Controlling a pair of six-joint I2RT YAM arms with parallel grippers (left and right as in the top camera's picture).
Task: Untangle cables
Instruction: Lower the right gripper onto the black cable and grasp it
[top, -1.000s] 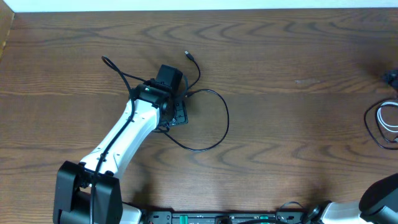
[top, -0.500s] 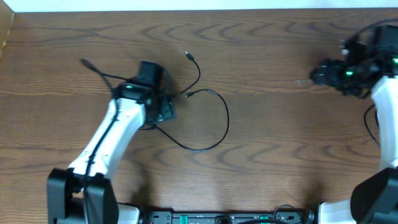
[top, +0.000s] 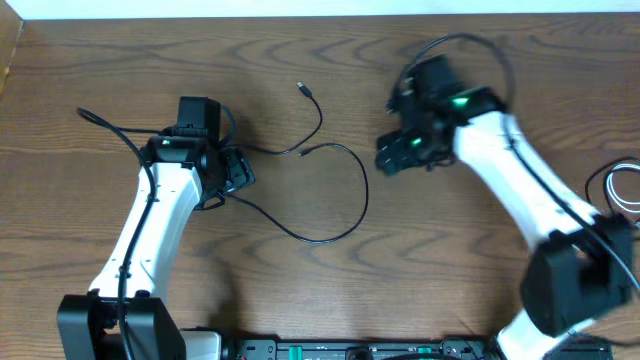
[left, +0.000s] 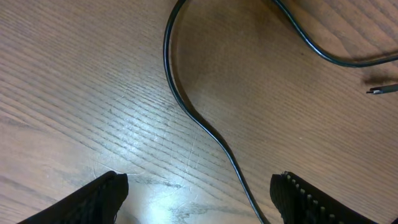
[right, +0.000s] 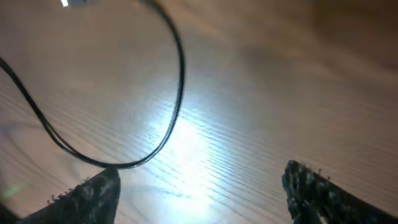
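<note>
The black cable lies in a wide loop at the table's middle, with one plug end at the back. My left gripper is open at the loop's left end. In the left wrist view the black cable runs down between the spread fingers, ungripped. My right gripper is open just right of the loop. The right wrist view shows the black cable curving ahead of its fingers. The white cable lies coiled at the far right edge.
A dark cord loops beside the white cable at the right edge. Thick black wires run along both arms. A pale wall strip borders the table's far edge. A loose plug tip lies on the wood near the middle.
My left gripper has slid left along the black cable, away from the tangle. My right arm has swung in from the right edge to the loop's right side.
</note>
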